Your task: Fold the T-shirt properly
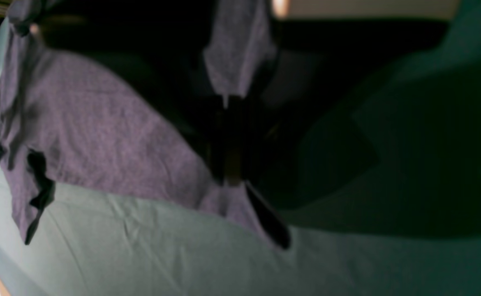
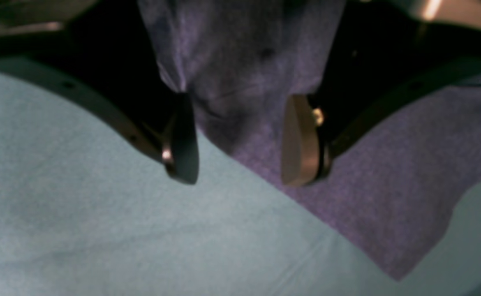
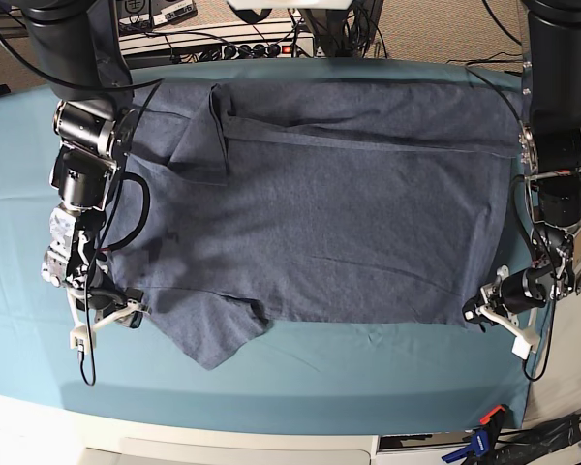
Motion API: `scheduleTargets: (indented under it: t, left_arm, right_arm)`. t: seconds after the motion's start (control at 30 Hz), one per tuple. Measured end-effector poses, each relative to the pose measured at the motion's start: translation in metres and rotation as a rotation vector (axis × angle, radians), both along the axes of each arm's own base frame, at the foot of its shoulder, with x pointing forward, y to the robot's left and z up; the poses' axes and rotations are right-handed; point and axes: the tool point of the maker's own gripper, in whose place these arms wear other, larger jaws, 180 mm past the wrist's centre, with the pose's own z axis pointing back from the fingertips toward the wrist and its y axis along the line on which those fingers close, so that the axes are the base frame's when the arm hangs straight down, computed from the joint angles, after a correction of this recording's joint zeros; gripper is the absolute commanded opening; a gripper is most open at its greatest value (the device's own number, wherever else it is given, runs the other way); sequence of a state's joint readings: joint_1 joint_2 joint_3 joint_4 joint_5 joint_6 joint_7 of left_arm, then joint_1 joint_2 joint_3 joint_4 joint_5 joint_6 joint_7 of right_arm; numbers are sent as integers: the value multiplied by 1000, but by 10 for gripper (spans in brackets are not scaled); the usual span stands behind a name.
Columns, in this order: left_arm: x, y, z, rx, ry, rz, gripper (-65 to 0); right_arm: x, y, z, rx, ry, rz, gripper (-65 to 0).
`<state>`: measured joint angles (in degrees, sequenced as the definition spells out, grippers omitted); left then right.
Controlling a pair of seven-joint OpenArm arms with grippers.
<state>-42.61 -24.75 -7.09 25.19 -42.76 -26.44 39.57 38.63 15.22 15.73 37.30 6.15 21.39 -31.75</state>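
Broadly, the heathered slate-blue knit T-shirt [image 3: 339, 213] lies spread over the middle of the surface, which is covered in smooth teal cloth [image 3: 349, 387] — filling most of the base view from ten o'clock round to four. In that view its fabric is creased and overlapped at eleven o'clock, where a fold hangs down over the body, while the broad centre lies fairly flat. A loose flap of it sticks out toward seven o'clock, ending in a blunt point on the teal cloth. Its lower edge runs from there across to about four o'clock.

At four o'clock, the black left hand [image 1: 233, 142] is pressed together on the shirt's lower corner, pinching the fabric; in the left wrist view a small dark-lined tip pokes out beyond the fingers at about five o'clock. At eight o'clock, the black right hand [image 2: 240, 139] is spread wide above the shirt's edge — one finger over the fabric, the other over the teal cloth, with nothing gripped between them. Whether either finger touches the cloth, I cannot tell.
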Motion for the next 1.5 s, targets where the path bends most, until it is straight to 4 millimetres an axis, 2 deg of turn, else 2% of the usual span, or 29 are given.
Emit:
scheduleTargets:
  t: [0.1, 0.27, 0.37, 0.67, 0.97, 1.07, 1.1, 1.17, 1.2, 1.5]
  left_arm:
    - [0, 0, 0, 0, 0, 0, -650]
    - [0, 0, 0, 0, 0, 0, -650]
    - [0, 0, 0, 0, 0, 0, -650]
    - [0, 0, 0, 0, 0, 0, -650]
    - [0, 0, 0, 0, 0, 0, -650]
    - [0, 0, 0, 0, 0, 0, -650]
    - [0, 0, 0, 0, 0, 0, -650]
    - [0, 0, 0, 0, 0, 0, -650]
    - [0, 0, 0, 1, 0, 1, -650]
    - [0, 2, 0, 2, 1, 2, -650]
  right_arm:
    - [-4, -13, -10, -72, 22, -37, -319]
    - [-10, -17, -23, -88, 50, -61, -319]
    - [-10, -17, -24, -84, 52, -65, -319]
    - [-8, 3, -24, -11, 41, 7, -320]
    - [-5, 29, -29, -92, 80, 148, -322]
    - [-5, 35, -30, -124, 90, 184, -409]
    - [-5, 37, -31, -129, 92, 191, -465]
    - [-5, 36, -31, -147, 97, 200, -624]
    - [-5, 36, -32, -157, 101, 203, -650]
    - [-8, 28, -33, -209, 91, 230, -650]
